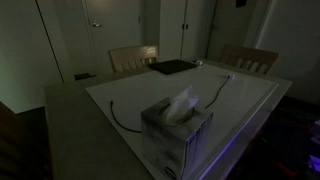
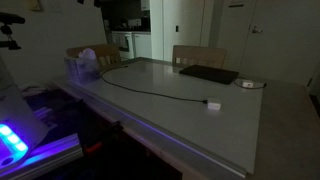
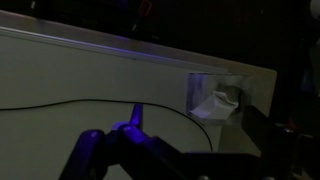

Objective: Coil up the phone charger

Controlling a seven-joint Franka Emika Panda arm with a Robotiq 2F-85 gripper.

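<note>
**Gripper.** In the wrist view my gripper (image 3: 165, 160) fills the lower edge as a dark shape lit by a violet glow. Its jaws stand apart with nothing between them. It hangs above the table (image 2: 180, 125) and touches nothing.

**Phone charger.** The phone charger (image 3: 60, 102) lies just beyond the jaws in the wrist view, a thin dark line curving across the pale tabletop. In an exterior view it (image 2: 150, 91) runs loose in a wide curve, uncoiled, from beside the tissue box (image 2: 82, 65) to a small white plug (image 2: 213, 104) out on the open tabletop. In both exterior views the plug (image 1: 230, 74) is the only bright part of it; the far tip is too small to make out.

**Handling, as I judge it.**
- The cord looks light and limp, so it will likely drag and slide on the smooth top rather than hold a shape.
- It lies flat, so a pinch must come straight down and close low to catch it.
- The plug is the stiff, bulkier part and the easier place to take hold. I can then lead the cord round in loops.
- The dim light makes the cord hard to follow.

**Surroundings.** The tissue box (image 3: 215, 100) stands near the cord's curve in the wrist view and may snag a loop. A flat black pad (image 2: 208, 73) lies well apart, toward the chairs (image 2: 190, 55).
</note>
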